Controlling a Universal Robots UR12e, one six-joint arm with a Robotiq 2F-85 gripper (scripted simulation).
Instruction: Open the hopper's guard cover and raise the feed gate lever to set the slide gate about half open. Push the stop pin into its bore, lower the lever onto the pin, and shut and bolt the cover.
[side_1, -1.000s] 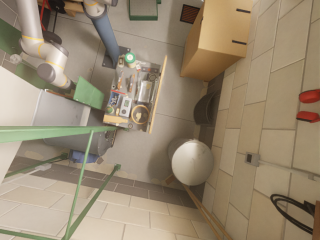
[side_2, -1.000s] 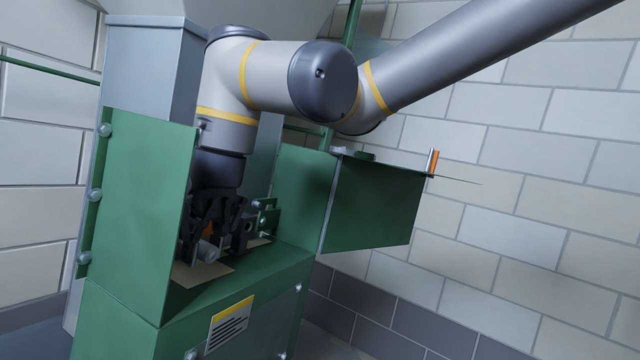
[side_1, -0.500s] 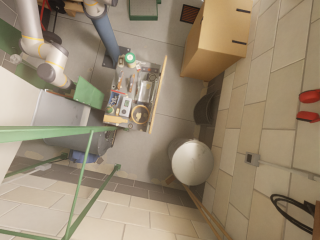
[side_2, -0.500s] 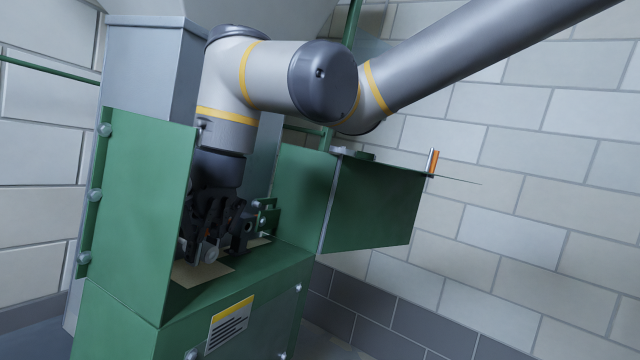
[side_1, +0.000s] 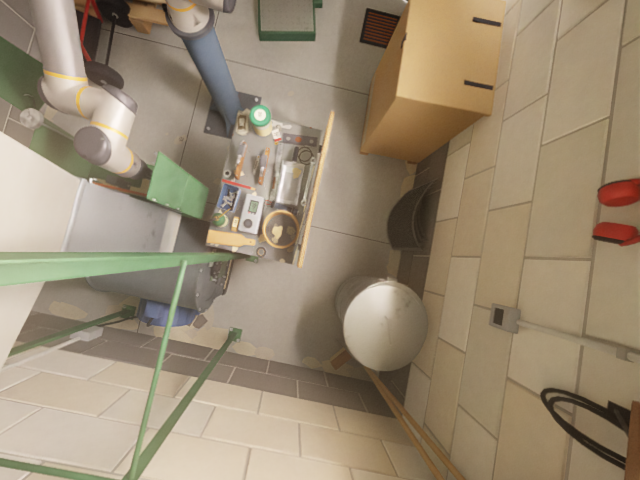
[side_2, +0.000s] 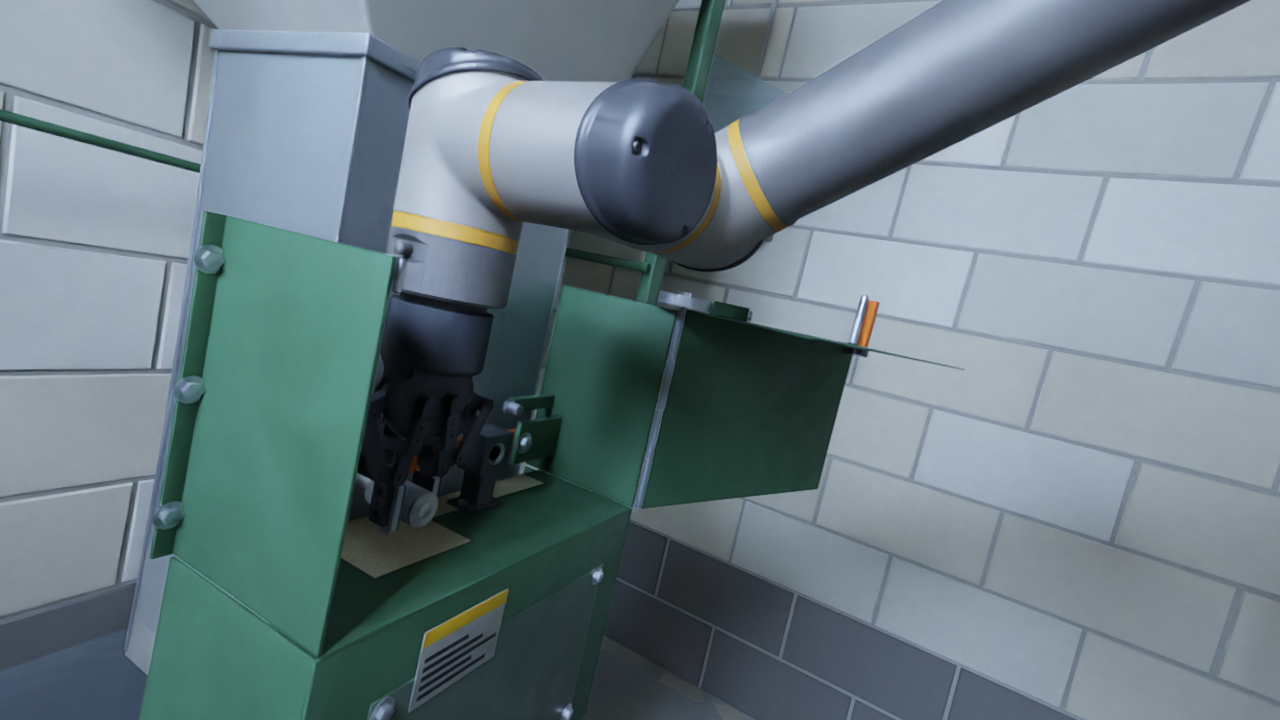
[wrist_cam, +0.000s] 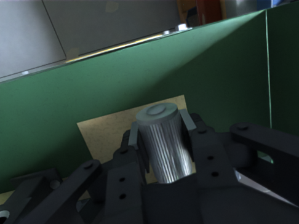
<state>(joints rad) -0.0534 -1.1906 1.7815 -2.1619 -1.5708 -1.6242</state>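
Observation:
The feed gate lever's grip is a ribbed grey metal cylinder lying over a tan pad (side_2: 403, 542) inside the green housing, and my gripper (side_2: 407, 510) is closed around it. The guard cover (side_2: 747, 412) is swung open to the right, with its orange-tipped bolt (side_2: 865, 321) at its far edge. A dark block with a round bore (side_2: 494, 454) sits just right of my fingers, beside a green bracket (side_2: 537, 425). The feed gate lever is at my fingers.
Behind the housing rises the grey hopper chute (side_2: 286, 134) against a block wall. The green side panel (side_2: 277, 421) stands close on my left. A cluttered tool tray (side_1: 266, 191), a cardboard box (side_1: 439, 72) and a white drum (side_1: 385, 323) are on the floor.

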